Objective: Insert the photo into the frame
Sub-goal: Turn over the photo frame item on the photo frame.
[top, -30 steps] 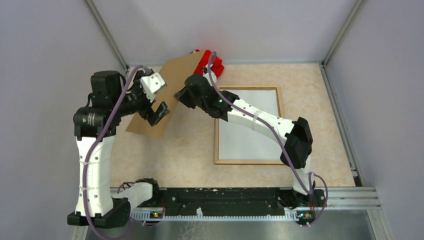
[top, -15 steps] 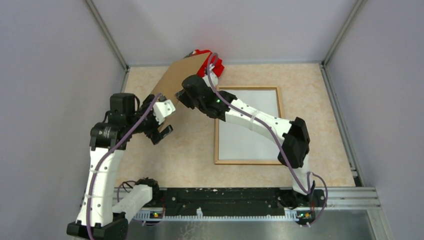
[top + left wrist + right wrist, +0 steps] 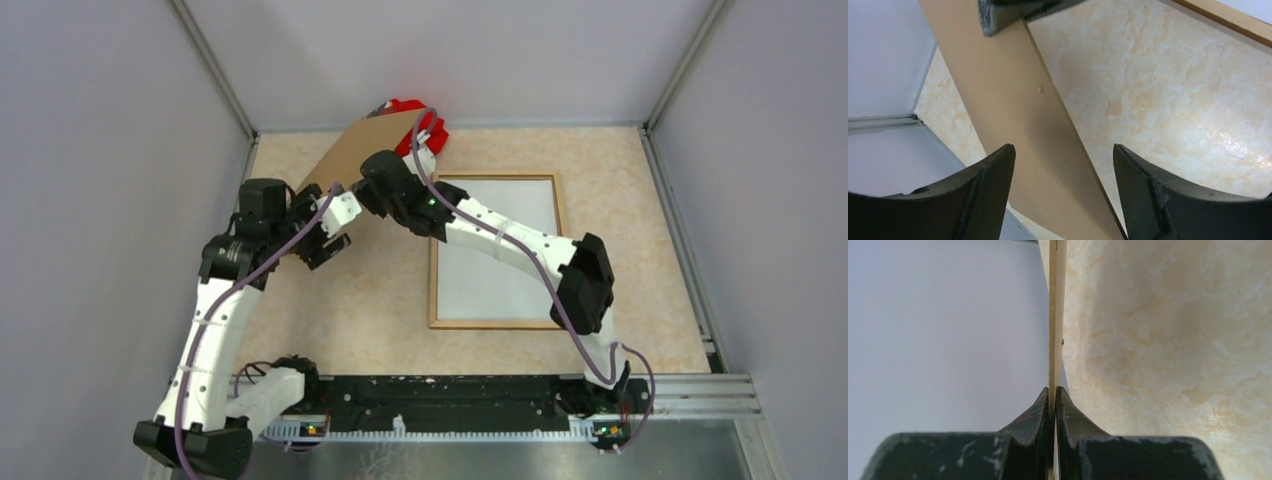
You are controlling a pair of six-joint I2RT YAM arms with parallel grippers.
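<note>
Brown backing board [image 3: 350,150], pinched by the right end effector [image 3: 1052,392], tilts up left of the frame [image 3: 433,290]; the wide-open left end effector [image 3: 1063,152] hovers near its lower edge.

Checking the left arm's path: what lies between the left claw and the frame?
Top view: only bare tabletop separates left claw from frame. The right claw, pinching the backing board, sits farther back.

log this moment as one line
right gripper: shut on backing board, tilted up | left gripper: open, facing board | photo: white side up in frame
</note>
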